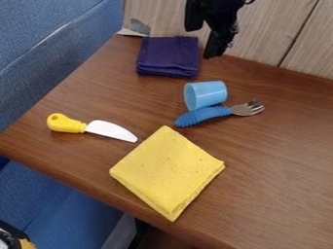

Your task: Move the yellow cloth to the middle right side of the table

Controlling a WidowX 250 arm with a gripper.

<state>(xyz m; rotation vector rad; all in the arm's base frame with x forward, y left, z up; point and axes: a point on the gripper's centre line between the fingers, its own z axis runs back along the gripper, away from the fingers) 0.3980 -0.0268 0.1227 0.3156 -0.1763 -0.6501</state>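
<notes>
Folded yellow cloth (168, 170) lies flat near the front edge of the brown wooden surface (280, 194), about midway across the view, one corner pointing toward that edge and another toward the back. Just beyond its left-hand back side is a toy knife (91, 128), yellow handle to the left and white blade angled toward the cloth. Farther back, a blue-handled fork (205, 115) points its metal tines to the right, just in front of a light blue cup (208, 94) tipped on its side, mouth to the left. A folded purple cloth (168, 57) sits at the back left. The black claw (216, 51) hangs near the back edge, right of the purple cloth and beyond the cup; I cannot tell whether it is apart or together. Wood-grain panelling (276, 26) stands behind, with blue upholstery (42, 44) on the left.
</notes>
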